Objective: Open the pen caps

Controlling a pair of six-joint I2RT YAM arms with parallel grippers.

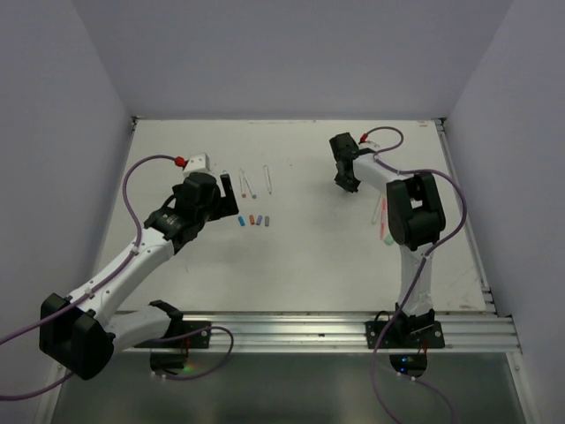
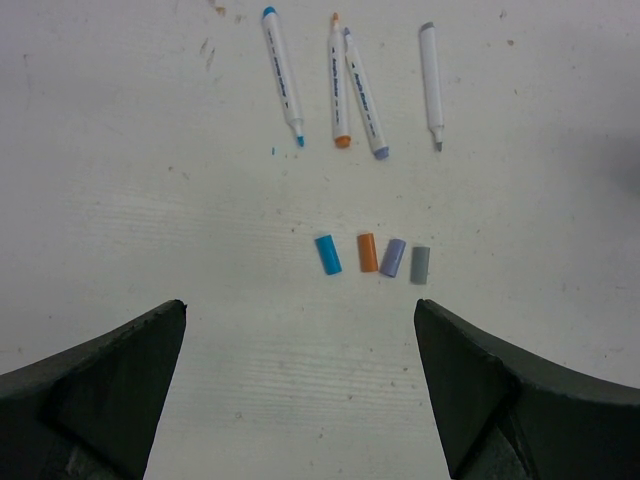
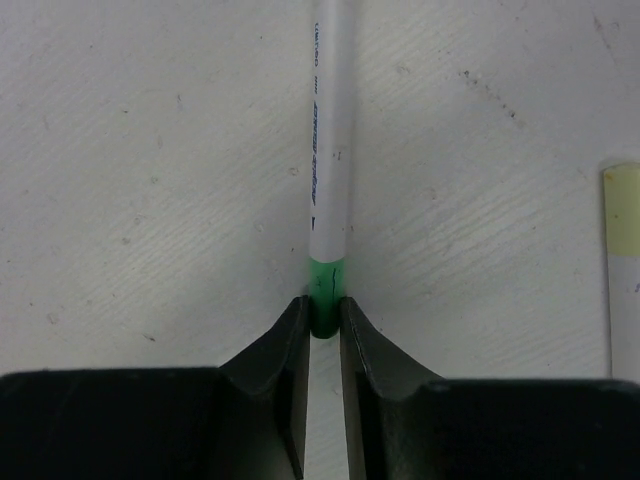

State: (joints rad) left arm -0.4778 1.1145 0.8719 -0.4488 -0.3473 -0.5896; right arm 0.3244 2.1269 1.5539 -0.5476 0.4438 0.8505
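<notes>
white table (image 2: pixel 150 200): right claw (image 3: pixel 323 312) pinches green cap (image 3: pixel 327 275); left claw (image 2: pixel 300 312) spread wide, four loose caps (image 2: pixel 367 252) ahead.

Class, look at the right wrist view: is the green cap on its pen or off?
On. The green cap joins the white barrel with no gap, while the right gripper pinches it.

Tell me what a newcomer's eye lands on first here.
The right pincer clamps the green cap on the end of a white pen. Ahead of the open left pincer, four loose caps sit in a row, blue, orange, purple and grey, with four uncapped pens lying just beyond them.
</notes>
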